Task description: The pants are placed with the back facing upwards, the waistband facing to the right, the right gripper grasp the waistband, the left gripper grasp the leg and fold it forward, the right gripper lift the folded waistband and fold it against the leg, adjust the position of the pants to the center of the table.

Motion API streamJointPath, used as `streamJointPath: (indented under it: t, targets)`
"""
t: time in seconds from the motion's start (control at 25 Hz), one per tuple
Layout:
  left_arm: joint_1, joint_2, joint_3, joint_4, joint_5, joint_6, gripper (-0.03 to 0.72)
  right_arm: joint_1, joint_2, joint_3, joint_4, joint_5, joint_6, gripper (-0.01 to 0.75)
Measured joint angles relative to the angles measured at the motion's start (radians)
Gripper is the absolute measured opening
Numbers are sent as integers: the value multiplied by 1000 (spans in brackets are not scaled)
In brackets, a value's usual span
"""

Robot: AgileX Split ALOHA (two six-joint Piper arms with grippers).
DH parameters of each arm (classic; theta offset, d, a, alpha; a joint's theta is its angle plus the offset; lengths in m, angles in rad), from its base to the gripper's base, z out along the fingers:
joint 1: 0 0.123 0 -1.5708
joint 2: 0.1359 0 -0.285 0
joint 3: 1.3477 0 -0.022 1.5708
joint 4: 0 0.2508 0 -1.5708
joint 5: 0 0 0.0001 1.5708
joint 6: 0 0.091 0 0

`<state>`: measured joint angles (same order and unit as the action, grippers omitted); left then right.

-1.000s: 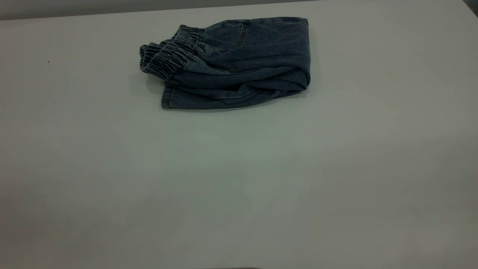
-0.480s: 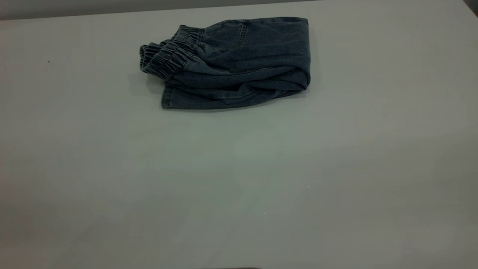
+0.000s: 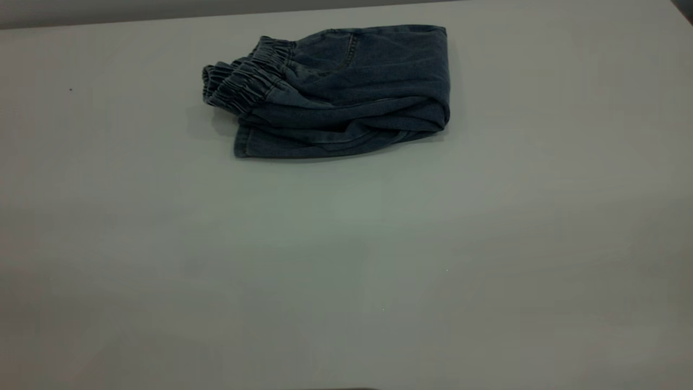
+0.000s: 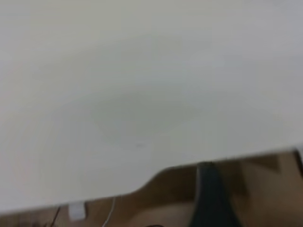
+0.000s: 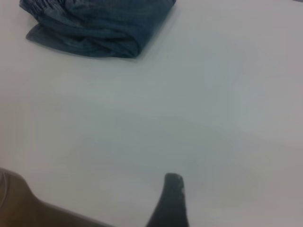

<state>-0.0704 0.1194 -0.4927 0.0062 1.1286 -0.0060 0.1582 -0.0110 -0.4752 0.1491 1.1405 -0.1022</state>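
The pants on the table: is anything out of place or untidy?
Yes. The folded pants lie near the far edge of the table, not at its center. The waistband sticks out at the exterior view's left, bunched, past the layers below.

One pair small blue faded-denim pants [image 3: 346, 92], folded into single bundle. One gathered, ruffled elastic waistband [image 3: 243, 81] showing at bundle's end. One large plain pale-grey table [image 3: 346, 260]. One black finger tip [image 5: 170, 203] in right wrist view; one dark finger tip [image 4: 210, 198] in left wrist view.
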Motion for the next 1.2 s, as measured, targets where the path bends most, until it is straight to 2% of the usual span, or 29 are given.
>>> streamJointPath:
  t: [0.08,0.16,0.44,0.6,1.2]
  targets:
    - [83,-32,0,3,0,0,415,-1,0,0,0,0,0,570]
    - [116,-76,0,5,0,0,415,-12,0,0,0,0,0,570]
    - [120,-137,0,5,0,0,415,-156,0,0,1,0,0,570]
    - [120,-137,0,5,0,0,415,-206,0,0,2,0,0,570]
    - [120,-139,0,5,0,-1,415,-211,0,0,3,0,0,570]
